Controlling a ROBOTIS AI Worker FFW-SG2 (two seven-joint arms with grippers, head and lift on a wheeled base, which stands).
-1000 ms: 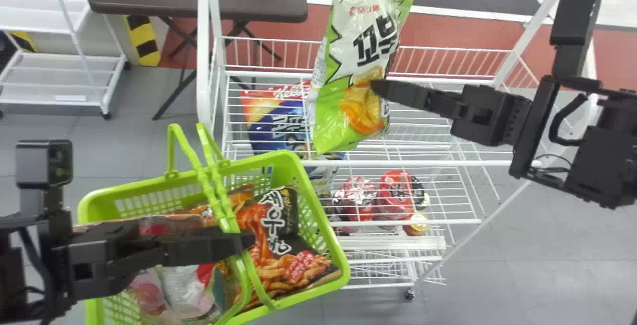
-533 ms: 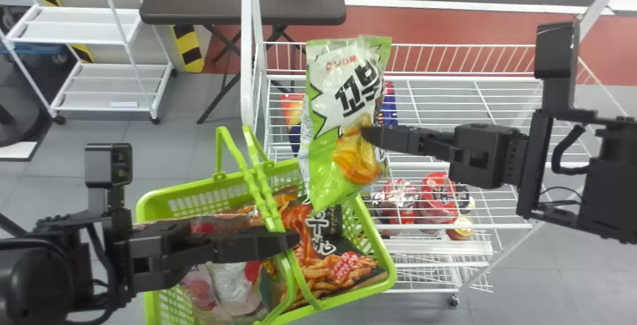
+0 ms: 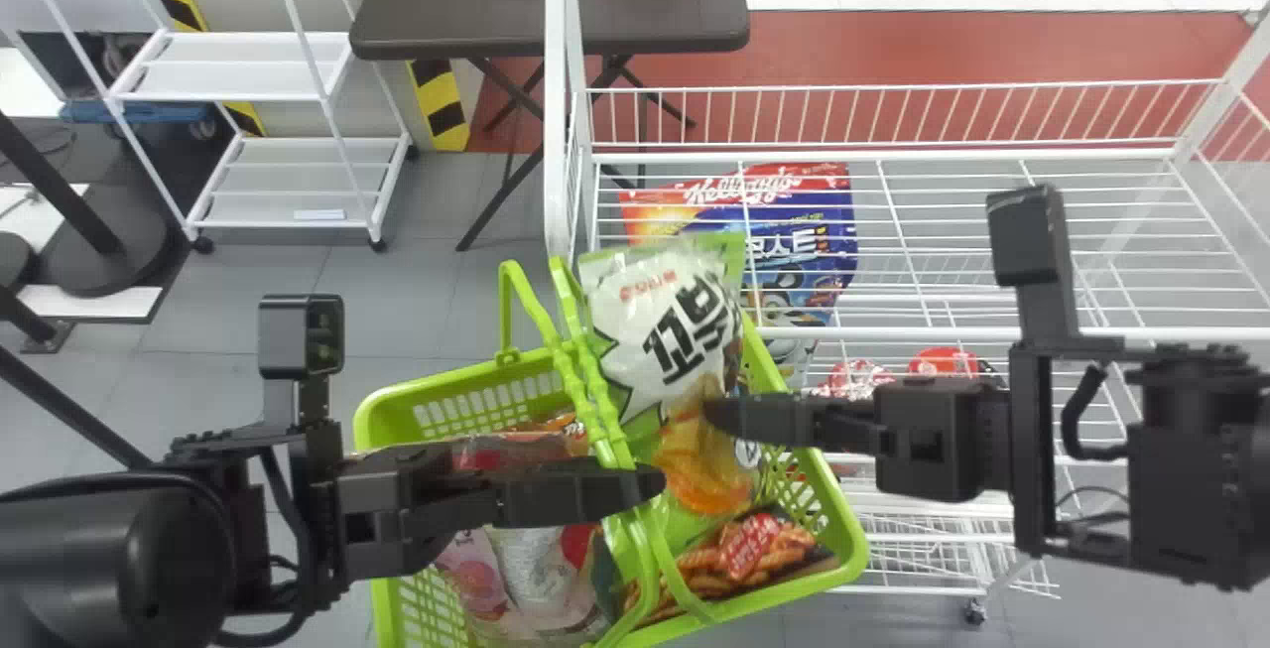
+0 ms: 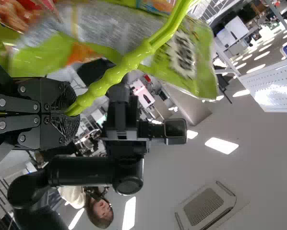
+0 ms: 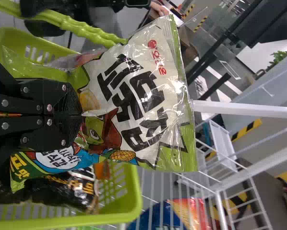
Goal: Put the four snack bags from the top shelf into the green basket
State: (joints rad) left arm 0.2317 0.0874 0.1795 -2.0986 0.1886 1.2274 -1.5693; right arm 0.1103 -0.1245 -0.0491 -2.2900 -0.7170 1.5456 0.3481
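Placing step: our right claw (image 3: 712,414) grips the green-and-white snack bag (image 3: 660,335) over the green basket (image 3: 845,519); our left claw (image 4: 72,113) pinches its handle (image 4: 126,62). Next we lower, release.

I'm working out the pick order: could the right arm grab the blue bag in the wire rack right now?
Probably not: the right claw is shut on the green-and-white snack bag over the basket, so it would likely need freeing before taking the blue bag.
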